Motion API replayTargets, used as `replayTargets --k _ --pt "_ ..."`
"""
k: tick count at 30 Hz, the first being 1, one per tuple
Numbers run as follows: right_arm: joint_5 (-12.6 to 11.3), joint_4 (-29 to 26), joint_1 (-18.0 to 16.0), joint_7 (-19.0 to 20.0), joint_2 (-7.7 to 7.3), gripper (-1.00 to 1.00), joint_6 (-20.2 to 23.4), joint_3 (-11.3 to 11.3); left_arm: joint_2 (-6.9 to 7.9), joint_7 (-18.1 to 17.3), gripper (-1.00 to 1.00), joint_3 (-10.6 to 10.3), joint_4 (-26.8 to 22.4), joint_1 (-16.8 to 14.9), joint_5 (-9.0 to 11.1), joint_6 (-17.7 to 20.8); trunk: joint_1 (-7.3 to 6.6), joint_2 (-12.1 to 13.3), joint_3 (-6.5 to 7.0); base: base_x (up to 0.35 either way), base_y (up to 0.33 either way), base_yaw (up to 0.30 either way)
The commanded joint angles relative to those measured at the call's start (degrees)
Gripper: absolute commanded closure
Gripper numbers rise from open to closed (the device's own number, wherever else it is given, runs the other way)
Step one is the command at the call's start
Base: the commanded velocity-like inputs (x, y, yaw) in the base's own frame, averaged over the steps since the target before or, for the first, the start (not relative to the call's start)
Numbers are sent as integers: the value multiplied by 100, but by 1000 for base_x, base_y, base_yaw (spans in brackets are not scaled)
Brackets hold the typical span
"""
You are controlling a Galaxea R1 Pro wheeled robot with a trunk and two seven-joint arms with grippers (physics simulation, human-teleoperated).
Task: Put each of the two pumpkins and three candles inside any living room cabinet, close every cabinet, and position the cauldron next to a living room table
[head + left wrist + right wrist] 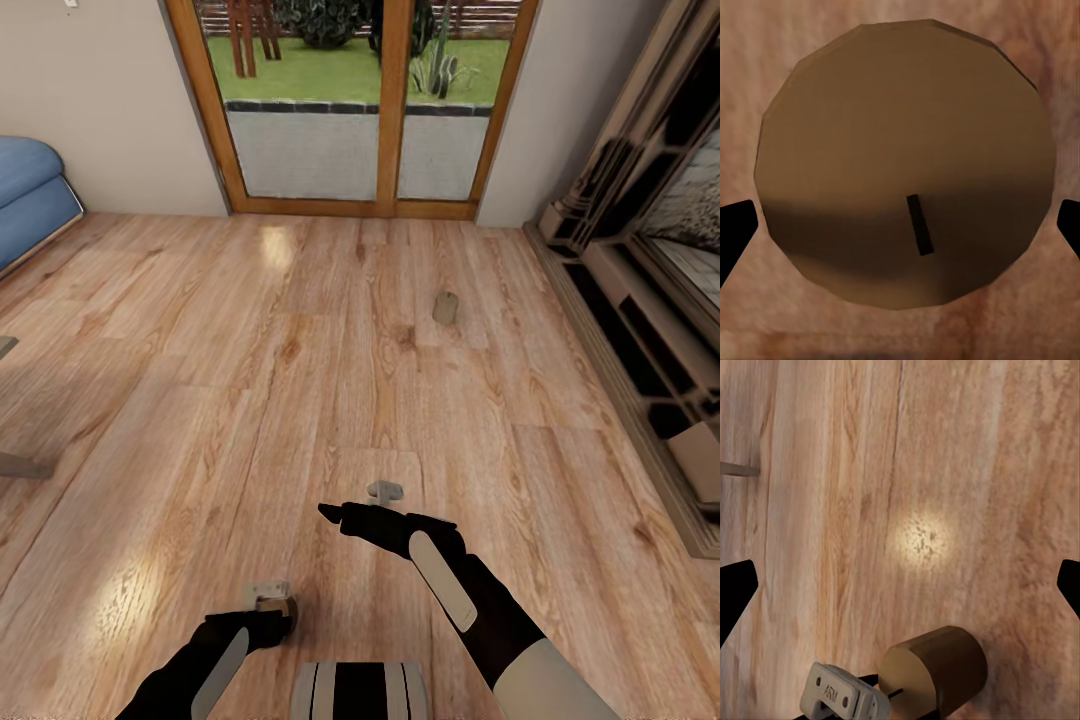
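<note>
One grey-brown candle [287, 608] stands on the wood floor just in front of my base. My left gripper [275, 618] hangs straight over it and is open. In the left wrist view the candle's round top [904, 169] with its dark wick lies between the two wide-apart fingertips [735, 232]. The right wrist view shows the same candle [937, 671]. Another candle [445, 308] stands farther off on the floor towards the right. My right gripper [335, 515] hovers open over bare floor. The pumpkins, the cabinet and the cauldron are out of view.
An ornate beige surround [640, 300] with dark openings runs along the right wall. Wood-framed glass doors [390, 110] close the far side. A blue sofa [30, 195] sits at the far left, and a grey furniture edge [20, 465] juts in at the left.
</note>
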Motion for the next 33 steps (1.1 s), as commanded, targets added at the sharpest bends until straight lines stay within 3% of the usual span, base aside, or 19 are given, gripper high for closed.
replayTargets --k 1,10,11,33 --pt "-1 0 0 1 0 -100 -3 0 0 0 -100 3 0 0 2 2 2 -2 -23 0 0 0" --pt "0 0 0 0 0 -100 -3 0 0 5 -100 20 0 0 12 3 5 -3 -45 0 0 0" --pt "-2 0 0 -1 0 -100 -4 0 0 4 100 19 0 0 13 4 5 -3 -45 0 0 0" --pt "-3 0 0 -1 0 -100 -6 0 5 0 100 61 0 0 49 5 2 -2 -23 0 0 0"
